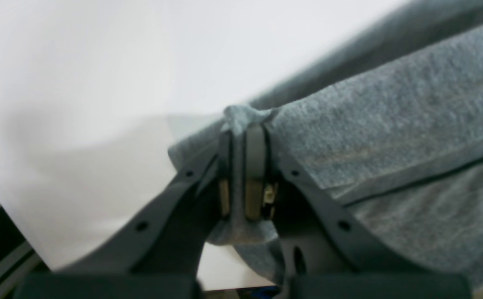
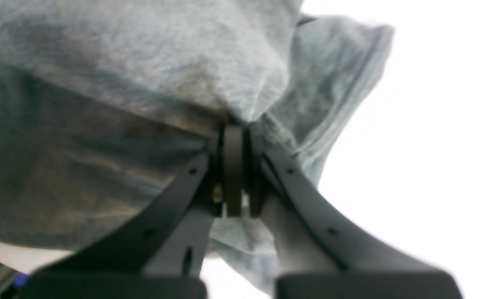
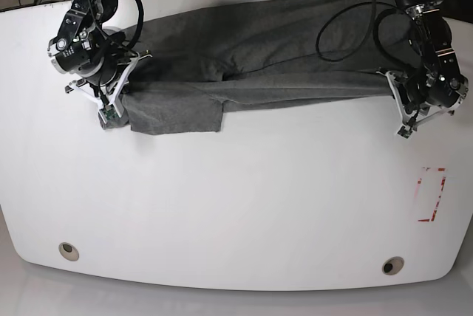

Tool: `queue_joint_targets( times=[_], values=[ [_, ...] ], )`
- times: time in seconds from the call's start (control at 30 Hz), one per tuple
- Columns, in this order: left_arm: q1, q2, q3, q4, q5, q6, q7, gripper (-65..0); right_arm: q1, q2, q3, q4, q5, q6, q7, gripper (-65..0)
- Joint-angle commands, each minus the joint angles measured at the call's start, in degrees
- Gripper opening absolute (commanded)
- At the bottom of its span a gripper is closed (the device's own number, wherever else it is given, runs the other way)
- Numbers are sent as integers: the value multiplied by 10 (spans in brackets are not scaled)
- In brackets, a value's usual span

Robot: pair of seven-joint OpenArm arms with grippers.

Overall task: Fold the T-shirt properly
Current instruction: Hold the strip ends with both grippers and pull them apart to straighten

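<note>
Base view, left to right. Near the left edge of the white worktop (image 3: 222,205), toward its far left corner, the right gripper (image 3: 109,115) points down at the surface with its jaws clenched on a bunched fold of the T-shirt (image 3: 251,57); in the right wrist view the same gripper (image 2: 234,137) shows dark fingers (image 2: 233,174) pressed together, with grey knit cloth (image 2: 121,83) gathered above and beside them and a flap hanging below. The garment, heather-grey and without print, lies stretched across the far part of the worktop from the left side to the right side, its far border close to the far edge. One short sleeve (image 3: 176,113) hangs just beside the right gripper, reaching toward the middle of the worktop. A long fold line runs along the near side of the cloth between the two arms. Near the right edge, the left gripper (image 3: 403,130) also points down; in the left wrist view this gripper (image 1: 243,135) has its jaws clenched on a thin pinch of the cloth (image 1: 391,116), a small tuft standing above the fingers (image 1: 255,166). A red rectangular outline (image 3: 431,194) is marked on the worktop near the right edge, apart from the garment. Two round holes (image 3: 68,251) sit near the near edge.
</note>
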Motion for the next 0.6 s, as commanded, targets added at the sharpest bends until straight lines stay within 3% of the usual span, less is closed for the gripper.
queue_joint_targets(
  times=[0.0, 0.3, 0.57],
  values=[
    [-6, -13, -3, 11, 6, -1, 1, -637, 4, 8, 8, 12, 0, 0, -8, -650],
    [-1, -15, -3, 9, 6, -1, 1, -637, -12, 9, 34, 20, 3, 0, -10, -650],
    [16, -15, -4, 10, 6, -1, 1, -637, -16, 17, 59, 19, 45, 0, -11, -650]
  ],
)
